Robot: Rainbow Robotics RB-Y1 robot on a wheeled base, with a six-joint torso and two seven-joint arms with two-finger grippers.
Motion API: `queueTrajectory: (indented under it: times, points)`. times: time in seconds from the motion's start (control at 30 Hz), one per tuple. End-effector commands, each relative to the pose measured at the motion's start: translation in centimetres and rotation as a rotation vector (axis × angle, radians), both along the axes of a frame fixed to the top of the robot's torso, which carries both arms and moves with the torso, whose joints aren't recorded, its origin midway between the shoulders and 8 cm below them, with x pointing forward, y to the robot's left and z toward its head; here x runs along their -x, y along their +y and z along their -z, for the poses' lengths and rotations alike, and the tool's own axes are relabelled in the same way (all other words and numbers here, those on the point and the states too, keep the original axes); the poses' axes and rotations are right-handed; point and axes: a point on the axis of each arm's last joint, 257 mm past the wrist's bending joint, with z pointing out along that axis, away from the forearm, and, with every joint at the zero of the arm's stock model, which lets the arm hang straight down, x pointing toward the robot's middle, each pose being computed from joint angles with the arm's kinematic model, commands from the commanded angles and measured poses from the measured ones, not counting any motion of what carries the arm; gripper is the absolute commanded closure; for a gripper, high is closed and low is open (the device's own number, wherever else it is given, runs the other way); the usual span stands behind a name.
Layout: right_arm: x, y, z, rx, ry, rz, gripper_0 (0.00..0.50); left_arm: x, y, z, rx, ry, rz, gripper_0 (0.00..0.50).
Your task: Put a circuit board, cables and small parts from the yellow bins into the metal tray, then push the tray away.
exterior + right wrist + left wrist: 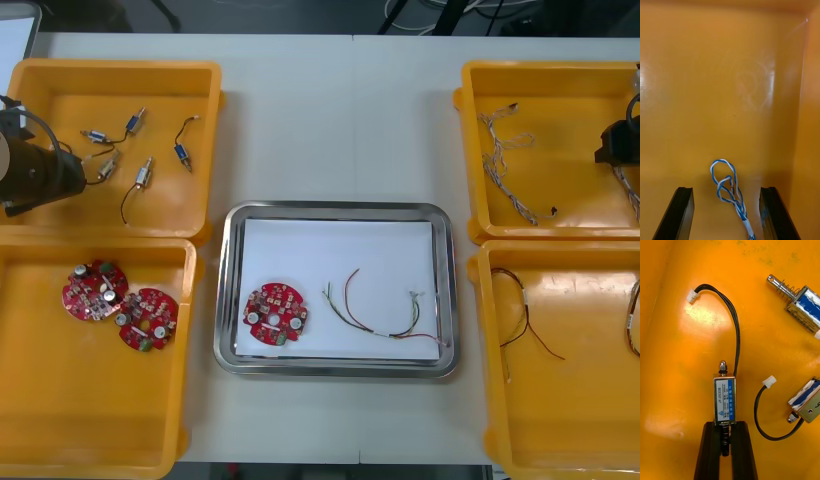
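My left gripper [726,425] is opening around the spring end of a small metal part [725,399]. The two fingers stand on either side of that thin end, and the part's labelled body lies just beyond the fingertips on the floor of the far left bin [120,68]. A black lead [735,330] curves off the part to a white plug [692,296] farther along the floor. Two more small parts lie close by, one [808,399] just beside my fingers and another [805,305] farther out. In the front view, other parts [145,172] are scattered across the same bin. My right gripper [726,189] is low inside the far right bin [540,70] with its fingers spread wide. The looped end of a blue and white cable [727,183] lies between them, touching neither. More cables [510,165] lie loose in that bin toward its inner side. The metal tray [340,212] sits between the bins in the middle of the table [330,120], white inside. It holds a circuit board [275,313] near its left wall and a thin coloured cable [385,310] stretched out to the right of the board, apart from it. In the near left bin [100,420], two other boards [93,288] lie side by side, edges touching or overlapping. The near right bin [560,420] holds a dark cable [525,320] by its inner wall.
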Motion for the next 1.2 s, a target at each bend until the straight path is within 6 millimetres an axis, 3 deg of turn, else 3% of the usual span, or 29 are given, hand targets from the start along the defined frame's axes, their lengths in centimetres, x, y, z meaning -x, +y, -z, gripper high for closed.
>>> queueTrajectory:
  times: [0.03, 0.37, 0.7, 1.2]
  points:
    - [-2.4, 1.8, -2.6, 0.007, -0.074, -0.034, 0.000, -1.0, 0.3, -2.1, -0.082, -0.030, 0.072, 0.000]
    - [-1.9, 1.0, -1.2, 0.015, -0.061, -0.021, 0.000, -1.0, 0.4, -2.4, -0.082, -0.031, 0.072, 0.000]
    - [-1.5, 0.6, -0.2, 0.008, -0.053, -0.003, 0.000, -0.3, 1.1, -4.4, -0.102, 0.026, 0.068, 0.000]
    - [-0.7, -0.5, 1.9, -0.005, -0.058, 0.024, 0.000, -1.0, 2.6, -5.4, -0.119, 0.044, 0.057, 0.000]
